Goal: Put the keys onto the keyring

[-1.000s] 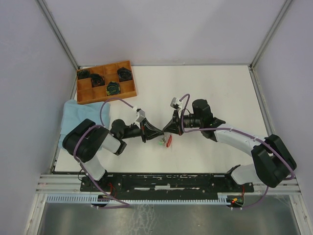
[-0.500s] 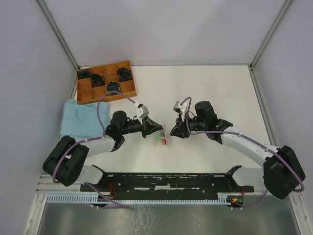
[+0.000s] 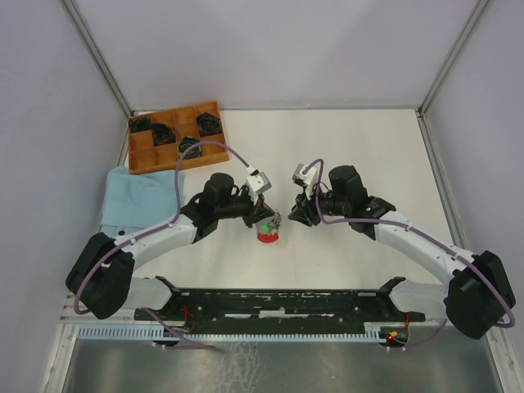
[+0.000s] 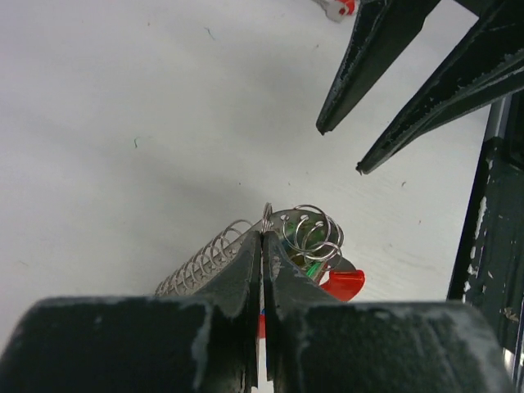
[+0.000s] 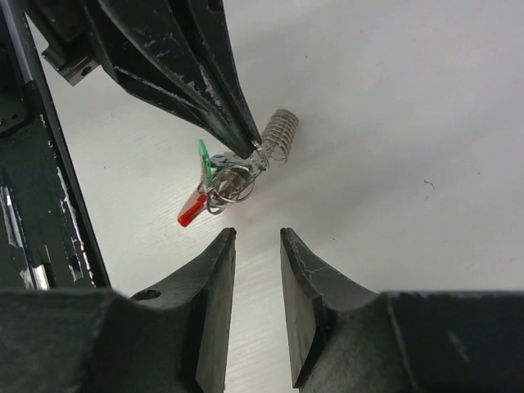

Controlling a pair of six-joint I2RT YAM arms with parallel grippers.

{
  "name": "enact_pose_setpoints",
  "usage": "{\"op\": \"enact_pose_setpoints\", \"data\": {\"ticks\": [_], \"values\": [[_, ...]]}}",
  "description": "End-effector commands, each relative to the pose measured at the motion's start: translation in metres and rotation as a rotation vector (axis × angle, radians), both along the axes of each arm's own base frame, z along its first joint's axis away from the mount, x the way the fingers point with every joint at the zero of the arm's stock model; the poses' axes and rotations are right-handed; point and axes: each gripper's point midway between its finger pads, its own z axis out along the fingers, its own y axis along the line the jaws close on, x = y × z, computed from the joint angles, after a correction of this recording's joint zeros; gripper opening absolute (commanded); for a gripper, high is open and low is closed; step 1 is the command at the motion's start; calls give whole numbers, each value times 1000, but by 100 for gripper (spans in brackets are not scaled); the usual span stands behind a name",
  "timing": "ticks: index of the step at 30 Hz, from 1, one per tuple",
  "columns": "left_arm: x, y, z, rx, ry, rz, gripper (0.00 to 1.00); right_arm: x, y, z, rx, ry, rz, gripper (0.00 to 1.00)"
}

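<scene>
The left fingers (image 4: 237, 278) are pressed together, and the thin metal loop of the keyring (image 4: 267, 214) is pinched at their very tips. A silver-grey coiled chain (image 4: 201, 264) trails from that loop along the fingers. The keys (image 4: 340, 282) are bunched just beside the tips, with a red head and a sliver of green showing among small wire rings. From above, the bunch is seen near the middle of the white surface (image 3: 360, 147), under the left fingers' tips. It is held clear of the surface.

A second ago the two sets of tips met over the bunch and the right fingers (image 5: 214, 295) were shut. They are now spread and drawn back, so a clear gap is left between them and the keys. Nothing is held between them.

The left arm, stretched out toward the centre before, is still so. The bunch has been kept close to its earlier spot.

The orange tray (image 3: 221, 135) with its dark coils (image 3: 209, 124) and the blue cloth (image 3: 131, 201) have not been moved.
</scene>
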Motion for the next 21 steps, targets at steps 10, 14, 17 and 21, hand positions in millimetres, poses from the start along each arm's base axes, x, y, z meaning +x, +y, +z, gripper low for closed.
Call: {"op": "enact_pose_setpoints", "data": {"ticks": [10,14,17,21], "values": [[-9,-12,35,94,-9,-6,3,10,15,30,116,-122,96,36],[-12,-14,37,124,18,-2,3,3,19,29,123,-158,181,36],[-14,-15,42,125,25,-4,3,-1,20,27,119,-186,231,36],[-16,-16,46,133,36,-12,3,-9,22,26,126,-183,297,35]]}}
